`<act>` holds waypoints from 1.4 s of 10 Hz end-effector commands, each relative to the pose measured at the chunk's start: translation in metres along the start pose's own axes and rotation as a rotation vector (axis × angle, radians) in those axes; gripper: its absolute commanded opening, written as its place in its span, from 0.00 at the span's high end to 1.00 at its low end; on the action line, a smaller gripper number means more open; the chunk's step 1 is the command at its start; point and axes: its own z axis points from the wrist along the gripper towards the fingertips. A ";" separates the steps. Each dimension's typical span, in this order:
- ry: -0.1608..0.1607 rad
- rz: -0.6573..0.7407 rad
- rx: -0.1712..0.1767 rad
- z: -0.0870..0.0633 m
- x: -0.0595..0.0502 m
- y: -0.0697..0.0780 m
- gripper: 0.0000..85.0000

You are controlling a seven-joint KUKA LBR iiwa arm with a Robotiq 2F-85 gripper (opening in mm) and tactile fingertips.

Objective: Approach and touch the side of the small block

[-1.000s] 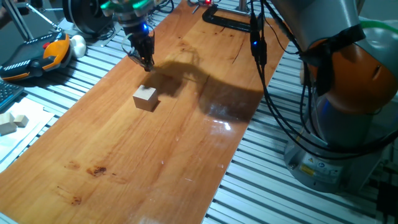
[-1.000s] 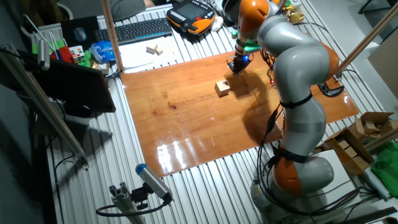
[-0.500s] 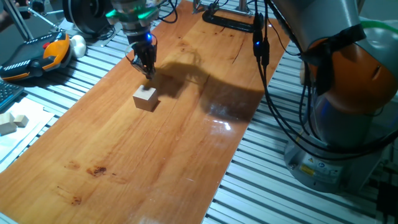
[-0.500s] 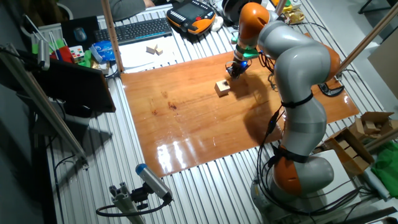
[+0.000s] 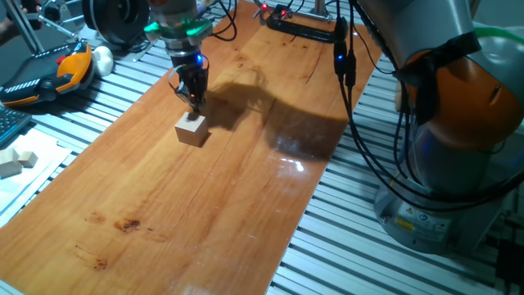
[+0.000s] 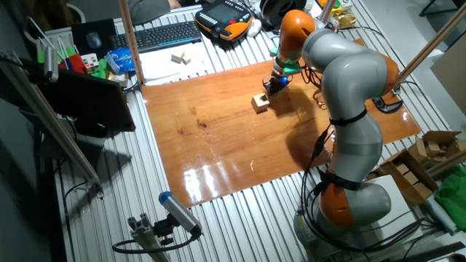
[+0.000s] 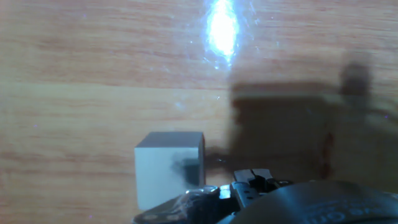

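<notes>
The small block is a pale tan wood cube on the brown wooden board. It also shows in the other fixed view and in the hand view. My gripper hangs low over the board just behind the block's far side, fingers together and empty. In the other fixed view the gripper is right beside the block. In the hand view the fingertips sit at the block's right edge. I cannot tell whether they touch it.
An orange and black teach pendant lies at the far left. Pale wood blocks on white paper lie left of the board. A black clamp sits at the board's far end. The arm's base and cables stand at the right.
My gripper has moved down toward the small block and now hangs close behind it. The block has not moved.
</notes>
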 end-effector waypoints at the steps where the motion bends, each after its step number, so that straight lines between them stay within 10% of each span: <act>1: 0.000 0.005 -0.002 0.001 0.001 0.002 0.99; 14: -0.011 0.019 0.004 0.004 0.005 0.013 0.99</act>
